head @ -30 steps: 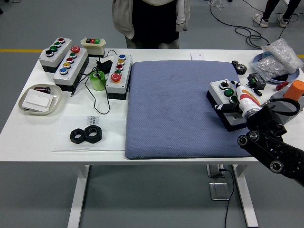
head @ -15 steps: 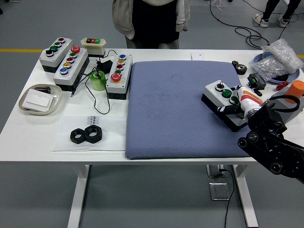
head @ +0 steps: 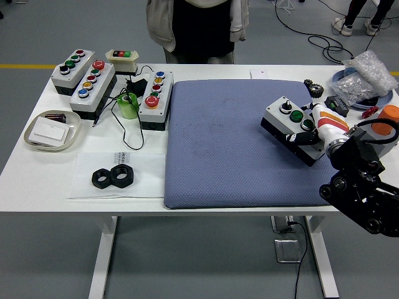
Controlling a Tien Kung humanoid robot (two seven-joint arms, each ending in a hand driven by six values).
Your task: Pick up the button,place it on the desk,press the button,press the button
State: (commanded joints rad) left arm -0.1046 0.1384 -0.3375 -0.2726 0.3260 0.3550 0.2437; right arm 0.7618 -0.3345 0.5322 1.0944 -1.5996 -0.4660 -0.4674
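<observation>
A grey-topped button box (head: pixel 287 124) with a black base and green and black buttons is held tilted above the right side of the blue mat (head: pixel 230 142). My right hand (head: pixel 319 129), white with orange stripes, is shut on the box's right end. The black right arm (head: pixel 361 187) comes in from the lower right. The left arm does not show.
Several other button boxes (head: pixel 92 85) stand at the back left, with a green tape roll (head: pixel 129 106) and cables. A dish (head: pixel 52 130) and black nuts (head: pixel 113 177) lie at the left. Bags of parts (head: pixel 365 78) and an orange cup (head: pixel 391 114) sit at the far right. A person (head: pixel 198 28) stands behind the table.
My right hand has lifted the button box and carried it up and to the left over the mat. The box is now tilted.
</observation>
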